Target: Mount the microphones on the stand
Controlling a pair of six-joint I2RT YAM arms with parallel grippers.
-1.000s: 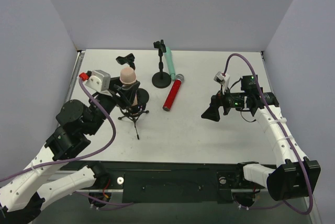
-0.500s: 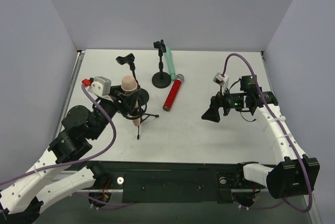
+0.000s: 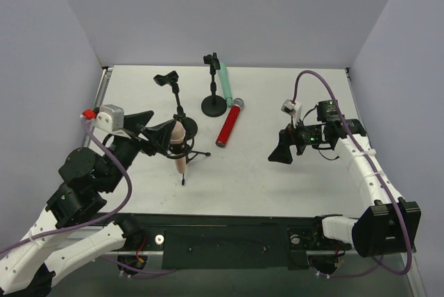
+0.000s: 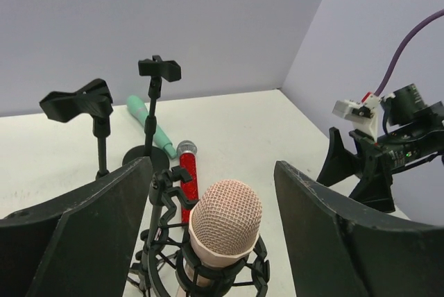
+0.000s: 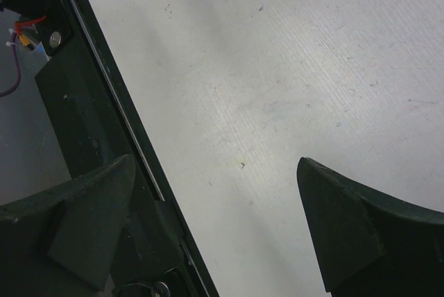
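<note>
Presently: peach-pink microphone seated in its mount; both pincers spread, nothing grasped.
Top view: the left gripper [image 3: 157, 130] is seen spread wide at the peach-pink microphone [image 3: 178, 150], which stands in the tripod shock-mount stand [image 3: 187, 159]. The red microphone [image 3: 229, 123] is laid flat mid-table, and the mint green microphone [image 3: 223, 80] lies just beside the round-base stand [image 3: 214, 105]. The right gripper [image 3: 281, 151] is held spread over the table [image 3: 277, 96], well apart from all three. Left wrist: the fingers [image 4: 90, 234] are seen flanking the pink mesh head, with a gap on either side. Right wrist: the jaws are held wide over the table with nothing between them, and the red microphone's end is cut off by the top edge.
</note>
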